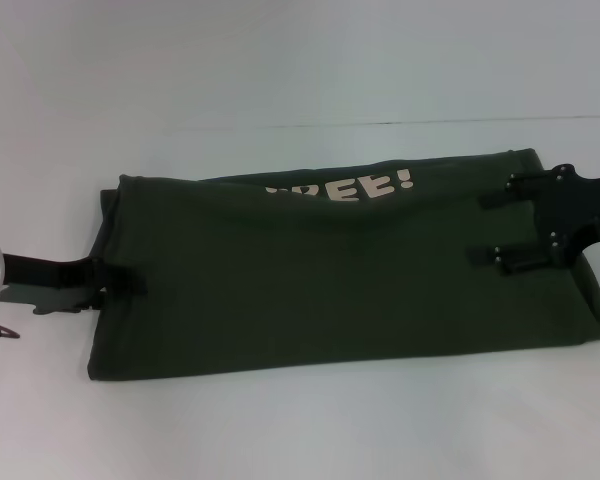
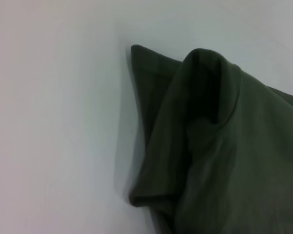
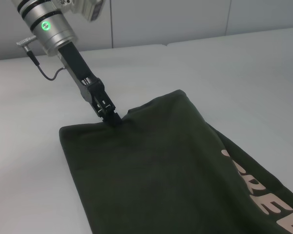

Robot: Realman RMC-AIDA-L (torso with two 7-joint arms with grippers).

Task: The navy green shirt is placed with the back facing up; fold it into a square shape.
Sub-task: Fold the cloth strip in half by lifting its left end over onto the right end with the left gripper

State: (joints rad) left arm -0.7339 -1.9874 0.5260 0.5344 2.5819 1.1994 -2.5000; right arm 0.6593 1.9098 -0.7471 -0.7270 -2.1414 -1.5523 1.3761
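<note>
The navy green shirt (image 1: 320,280) lies folded lengthwise across the white table, plain side up, with a strip of cream lettering (image 1: 365,188) showing along its far edge. My left gripper (image 1: 120,282) is at the shirt's left end, part open at the edge of the fabric. The right wrist view shows that gripper (image 3: 110,116) at the edge of the cloth, which rises slightly there. My right gripper (image 1: 492,227) is over the shirt's right end, open, with its two black fingers spread above the fabric. The left wrist view shows bunched shirt (image 2: 224,146) cloth and bare table.
The white table (image 1: 280,430) extends around the shirt on all sides, with bare surface in front and behind. A cable (image 1: 0,330) hangs from the left arm near the table's left edge.
</note>
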